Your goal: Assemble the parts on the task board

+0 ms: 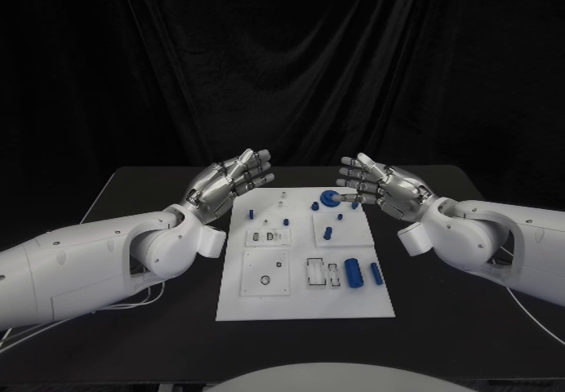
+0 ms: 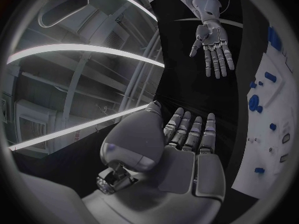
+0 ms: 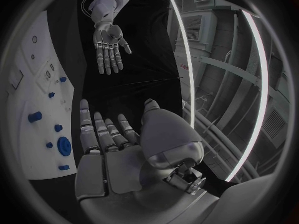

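Head view puts the white task board (image 1: 304,302) in the lower middle of the frame, lying flat on the black table (image 1: 153,327). Small blue parts (image 1: 353,273) sit on the board: a round knob-like piece (image 1: 328,197) near the board's upper edge, several small pegs around it, and two cylinders lying on their sides toward the board's lower right. The left hand (image 1: 226,186) hangs left of the board's upper corner, fingers stretched out and apart, holding nothing. The right hand (image 1: 379,186) hangs right of the board's upper edge, just beside the round blue piece, its fingers likewise spread and holding nothing. The two palms face each other across the top of the board. Left wrist view shows that hand's fingers (image 2: 190,129) extended straight, with the board along the right rim of the circle and the other hand open at the upper right. Right wrist view shows the same open posture, with the board at the left rim.
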Controlling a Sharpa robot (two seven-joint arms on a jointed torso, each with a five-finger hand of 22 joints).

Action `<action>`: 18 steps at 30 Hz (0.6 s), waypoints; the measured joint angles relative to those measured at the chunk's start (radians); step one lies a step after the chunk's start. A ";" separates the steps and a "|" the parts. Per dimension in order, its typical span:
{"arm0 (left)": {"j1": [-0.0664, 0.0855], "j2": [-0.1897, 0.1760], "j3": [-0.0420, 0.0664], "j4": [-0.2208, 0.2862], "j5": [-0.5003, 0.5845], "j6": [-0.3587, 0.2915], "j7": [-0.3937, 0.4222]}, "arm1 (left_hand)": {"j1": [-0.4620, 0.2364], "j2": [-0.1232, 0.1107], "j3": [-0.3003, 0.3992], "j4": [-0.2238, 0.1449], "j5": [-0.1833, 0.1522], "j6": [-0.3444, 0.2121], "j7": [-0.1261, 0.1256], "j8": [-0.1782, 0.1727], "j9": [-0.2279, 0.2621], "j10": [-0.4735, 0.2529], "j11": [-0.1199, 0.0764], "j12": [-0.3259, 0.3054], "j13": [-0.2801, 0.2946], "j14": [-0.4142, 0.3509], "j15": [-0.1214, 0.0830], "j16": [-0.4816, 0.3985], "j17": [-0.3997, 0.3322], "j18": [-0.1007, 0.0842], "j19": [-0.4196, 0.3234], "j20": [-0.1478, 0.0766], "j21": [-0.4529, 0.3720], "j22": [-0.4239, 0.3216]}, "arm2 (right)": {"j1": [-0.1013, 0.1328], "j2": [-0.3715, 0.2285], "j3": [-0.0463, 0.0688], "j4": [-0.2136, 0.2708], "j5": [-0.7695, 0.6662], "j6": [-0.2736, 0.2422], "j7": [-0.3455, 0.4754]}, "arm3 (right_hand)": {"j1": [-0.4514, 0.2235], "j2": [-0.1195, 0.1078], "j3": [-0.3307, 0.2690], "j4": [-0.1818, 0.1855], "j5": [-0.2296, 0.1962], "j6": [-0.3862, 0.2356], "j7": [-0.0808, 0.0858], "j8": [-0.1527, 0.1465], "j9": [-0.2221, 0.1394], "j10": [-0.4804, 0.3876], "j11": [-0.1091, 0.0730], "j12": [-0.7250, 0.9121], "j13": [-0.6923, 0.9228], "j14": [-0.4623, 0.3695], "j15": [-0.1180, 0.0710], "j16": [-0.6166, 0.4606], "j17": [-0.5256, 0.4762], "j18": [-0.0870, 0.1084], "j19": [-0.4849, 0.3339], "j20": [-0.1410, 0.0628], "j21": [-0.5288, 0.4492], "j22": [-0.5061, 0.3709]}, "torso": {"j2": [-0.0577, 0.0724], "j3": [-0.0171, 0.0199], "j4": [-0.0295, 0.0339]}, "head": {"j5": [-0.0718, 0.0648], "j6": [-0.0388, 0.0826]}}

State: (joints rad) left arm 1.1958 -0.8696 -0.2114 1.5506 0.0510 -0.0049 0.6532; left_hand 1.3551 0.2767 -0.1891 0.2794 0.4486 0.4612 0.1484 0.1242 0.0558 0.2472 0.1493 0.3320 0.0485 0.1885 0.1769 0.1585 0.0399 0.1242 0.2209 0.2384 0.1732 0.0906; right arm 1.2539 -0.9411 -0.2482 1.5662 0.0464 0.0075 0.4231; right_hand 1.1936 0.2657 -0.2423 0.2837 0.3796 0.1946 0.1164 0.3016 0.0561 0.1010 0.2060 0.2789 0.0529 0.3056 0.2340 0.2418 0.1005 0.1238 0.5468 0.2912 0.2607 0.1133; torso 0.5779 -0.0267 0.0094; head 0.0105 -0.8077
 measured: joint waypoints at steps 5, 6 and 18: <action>0.000 -0.050 0.000 0.030 -0.033 -0.001 0.011 | 0.078 0.007 0.051 -0.042 0.110 0.102 -0.006 0.024 0.013 0.100 0.018 0.061 0.014 0.070 -0.002 0.043 0.008 0.023 0.033 0.024 0.027 0.007 | 0.008 -0.022 0.000 0.008 0.000 0.018 0.001 | 0.057 -0.017 -0.005 -0.004 0.003 0.087 0.007 0.049 0.012 0.139 0.029 0.230 0.031 0.229 -0.005 0.112 0.027 0.017 0.171 -0.002 0.049 0.006 | 0.012 -0.0018 0.0058 | 0.004 -0.020; 0.000 -0.060 0.000 0.036 -0.039 -0.003 0.013 | 0.078 0.007 0.058 -0.041 0.116 0.116 -0.009 0.029 0.016 0.117 0.022 0.073 0.016 0.084 -0.001 0.052 0.010 0.023 0.040 0.028 0.033 0.009 | 0.010 -0.028 0.000 0.011 0.000 0.021 0.001 | 0.070 -0.021 -0.007 -0.009 0.004 0.109 0.008 0.065 0.016 0.150 0.030 0.247 0.032 0.249 -0.007 0.116 0.027 0.017 0.184 -0.003 0.050 0.005 | 0.013 -0.0021 0.0067 | 0.005 -0.025; 0.003 -0.143 0.000 0.080 -0.068 -0.023 0.020 | -0.064 0.007 -0.025 0.014 -0.153 0.127 -0.024 0.028 0.026 0.122 0.042 0.073 0.018 0.098 0.013 0.062 0.012 0.039 0.066 0.047 0.046 0.009 | 0.082 -0.087 0.000 0.029 -0.135 -0.001 -0.001 | 0.295 -0.061 0.030 -0.161 0.066 0.262 0.022 0.135 0.038 0.270 0.013 0.351 0.029 0.468 -0.063 0.166 0.041 0.049 0.332 -0.020 0.068 -0.018 | 0.042 -0.0033 0.0130 | 0.006 -0.064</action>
State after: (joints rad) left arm 1.1984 -1.0122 -0.2116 1.6310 -0.0167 -0.0281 0.6730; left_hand 1.2906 0.2839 -0.2140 0.2932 0.2955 0.5881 0.1241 0.1527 0.0823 0.3694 0.1918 0.4053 0.0668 0.2866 0.1901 0.2205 0.0516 0.1630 0.2871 0.2858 0.2188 0.0994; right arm 1.3355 -1.0284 -0.2486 1.5949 -0.0884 0.0066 0.4218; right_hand 1.4884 0.2051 -0.2120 0.1231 0.4456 0.4564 0.1382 0.4367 0.0946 0.3715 0.2187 0.6303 0.0820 0.7738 0.1708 0.4076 0.1412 0.1724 0.8792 0.2713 0.3290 0.0948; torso 0.6200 -0.0299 0.0224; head 0.0162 -0.8719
